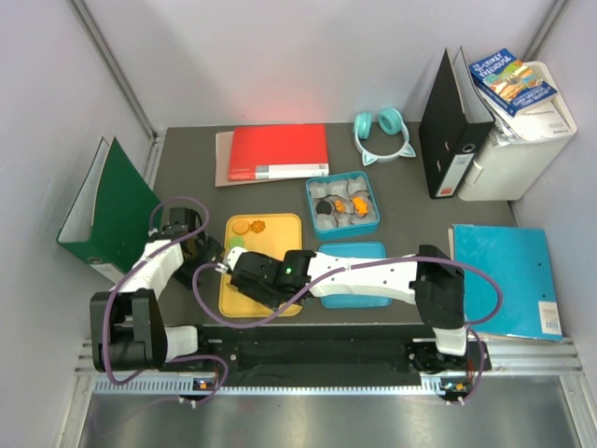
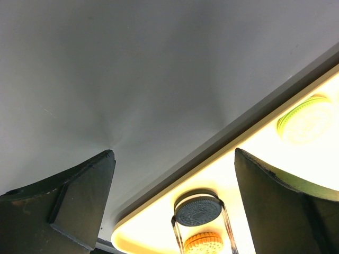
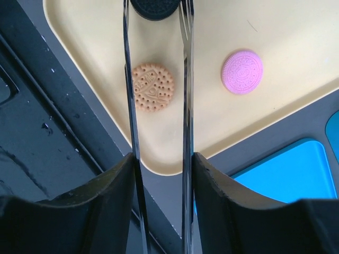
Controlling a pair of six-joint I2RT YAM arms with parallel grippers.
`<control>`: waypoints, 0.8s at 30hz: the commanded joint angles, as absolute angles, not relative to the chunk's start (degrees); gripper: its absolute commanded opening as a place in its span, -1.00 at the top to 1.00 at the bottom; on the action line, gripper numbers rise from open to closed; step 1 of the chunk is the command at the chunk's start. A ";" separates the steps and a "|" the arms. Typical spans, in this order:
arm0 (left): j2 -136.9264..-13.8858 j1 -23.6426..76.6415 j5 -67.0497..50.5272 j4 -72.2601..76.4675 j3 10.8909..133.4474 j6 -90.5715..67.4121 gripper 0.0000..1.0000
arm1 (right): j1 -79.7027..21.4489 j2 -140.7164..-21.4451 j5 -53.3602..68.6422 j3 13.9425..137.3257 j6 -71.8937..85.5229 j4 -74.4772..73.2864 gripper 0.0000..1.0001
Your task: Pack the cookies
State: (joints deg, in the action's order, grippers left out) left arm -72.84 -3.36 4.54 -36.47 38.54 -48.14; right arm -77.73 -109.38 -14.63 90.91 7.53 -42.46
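My right gripper (image 3: 161,159) is shut on a pair of metal tongs (image 3: 130,106), and the tong tips pinch a black cookie (image 3: 156,8) over the yellow tray (image 3: 275,42). A tan cookie (image 3: 152,87) and a pink cookie (image 3: 242,71) lie on the tray beneath. In the left wrist view the black cookie (image 2: 197,210) sits between the tong tips, with an orange cookie (image 2: 203,242) behind it and a green cookie (image 2: 303,119) further along the tray. My left gripper (image 2: 174,159) is open and empty at the tray's left edge (image 1: 207,252). Two orange cookies (image 1: 248,226) lie at the tray's far end.
A teal box (image 1: 342,203) holding crinkled paper cups, some with cookies, stands behind the tray's right side. Its blue lid (image 1: 359,250) lies under my right arm. A red book (image 1: 278,151), headphones (image 1: 382,133), binders (image 1: 103,210) and a blue folder (image 1: 508,275) ring the table.
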 commanded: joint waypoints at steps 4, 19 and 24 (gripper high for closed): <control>-71.46 -3.78 4.22 -35.86 38.15 -48.60 -0.97 | -78.05 -106.35 -18.98 91.23 7.47 -41.75 0.14; -72.60 -3.78 3.43 -35.33 38.41 -48.34 -0.97 | -66.56 -91.86 -27.77 89.39 5.54 -45.26 0.13; -72.77 -3.78 2.99 -34.72 38.06 -48.16 -0.97 | -57.06 -88.60 -28.57 87.98 6.41 -45.00 0.14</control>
